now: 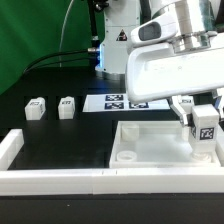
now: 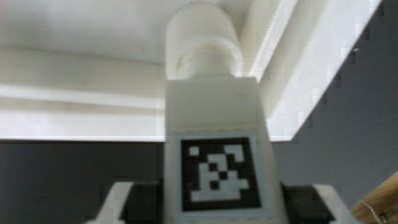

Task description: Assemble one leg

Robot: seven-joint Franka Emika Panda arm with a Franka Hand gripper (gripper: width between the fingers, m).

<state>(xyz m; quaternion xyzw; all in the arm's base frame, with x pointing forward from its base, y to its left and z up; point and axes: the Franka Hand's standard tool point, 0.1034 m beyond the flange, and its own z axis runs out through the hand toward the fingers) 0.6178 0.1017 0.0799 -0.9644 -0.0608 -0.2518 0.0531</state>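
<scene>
**Exterior view, then wrist: a gripped leg that could miss its hole**

Exterior view: low at the exterior view's right, the claw (image 1: 203, 120) is clamped on a leg (image 1: 206, 131), tag facing the camera, over the right part of the big white panel (image 1: 150, 143). One corner hole (image 1: 127, 157) shows at the panel's lower left. Any hole under the leg is hidden. A spare leg (image 1: 37, 107) and its twin (image 1: 67, 106) sit well apart at the exterior view's left.

Wrist view: fingers (image 2: 128, 200) pinch the leg beside its tag, and its rounded tip points at the white panel. The main risk, I judge, is misalignment. If the tip is off the hole, pressing would jam it, shove the panel, or twist the leg in the grip.
</scene>
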